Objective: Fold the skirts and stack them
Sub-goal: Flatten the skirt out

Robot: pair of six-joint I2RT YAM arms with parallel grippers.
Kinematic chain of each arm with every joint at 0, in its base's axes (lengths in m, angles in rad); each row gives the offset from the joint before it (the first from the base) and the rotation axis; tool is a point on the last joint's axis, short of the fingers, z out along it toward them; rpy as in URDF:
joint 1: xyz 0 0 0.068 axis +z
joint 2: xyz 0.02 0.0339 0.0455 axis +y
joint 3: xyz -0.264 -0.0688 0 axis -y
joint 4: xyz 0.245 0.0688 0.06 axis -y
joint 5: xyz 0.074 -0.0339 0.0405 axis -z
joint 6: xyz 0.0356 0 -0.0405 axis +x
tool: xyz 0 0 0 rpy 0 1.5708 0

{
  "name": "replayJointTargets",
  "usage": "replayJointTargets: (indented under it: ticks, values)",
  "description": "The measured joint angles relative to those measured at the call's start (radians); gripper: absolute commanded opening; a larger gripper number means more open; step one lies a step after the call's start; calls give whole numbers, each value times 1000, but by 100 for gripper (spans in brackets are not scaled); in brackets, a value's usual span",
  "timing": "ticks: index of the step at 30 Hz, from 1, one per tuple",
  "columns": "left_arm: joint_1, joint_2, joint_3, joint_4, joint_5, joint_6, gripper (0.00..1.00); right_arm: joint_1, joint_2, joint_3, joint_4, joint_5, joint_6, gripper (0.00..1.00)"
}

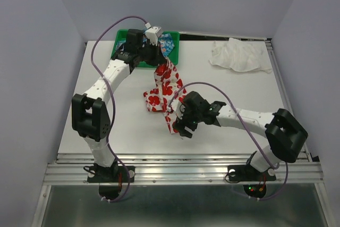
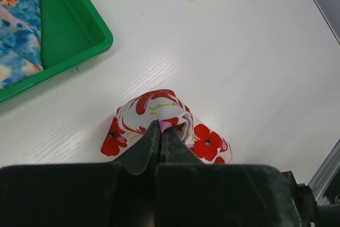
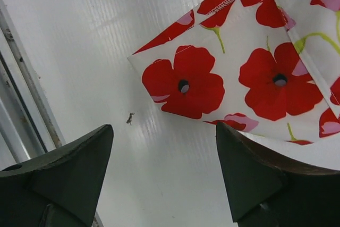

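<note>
The white skirt with big red flowers point(image 1: 162, 91) hangs stretched from near the green tray down toward the table's middle. My left gripper point(image 2: 161, 128) is shut on its bunched upper end, also seen from above point(image 1: 158, 59). At the skirt's lower end my right gripper point(image 1: 179, 126) stands open. In the right wrist view the skirt's corner point(image 3: 255, 67) lies just ahead of the right gripper point(image 3: 164, 131), with nothing between the fingers. The blue skirt point(image 1: 169, 41) lies in the tray; the left wrist view shows it too point(image 2: 18, 25).
The green tray point(image 1: 119, 43) sits at the table's back, left of centre, its corner point(image 2: 79, 30) close to my left gripper. A crumpled white cloth point(image 1: 239, 56) lies at the back right. A metal rail point(image 3: 21, 78) runs along the near table edge.
</note>
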Motion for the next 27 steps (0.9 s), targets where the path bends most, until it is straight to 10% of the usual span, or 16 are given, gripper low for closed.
replayJointTargets:
  ticks: [8,14,27]
  values:
    - [19,15,49,-33,7,34,0,90,158,4,79,141,-101,63]
    - [33,15,49,-70,13,92,0,101,216,50,148,245,-156,1]
    - [42,-116,8,-173,-82,307,0,-131,-173,164,60,370,-188,1]
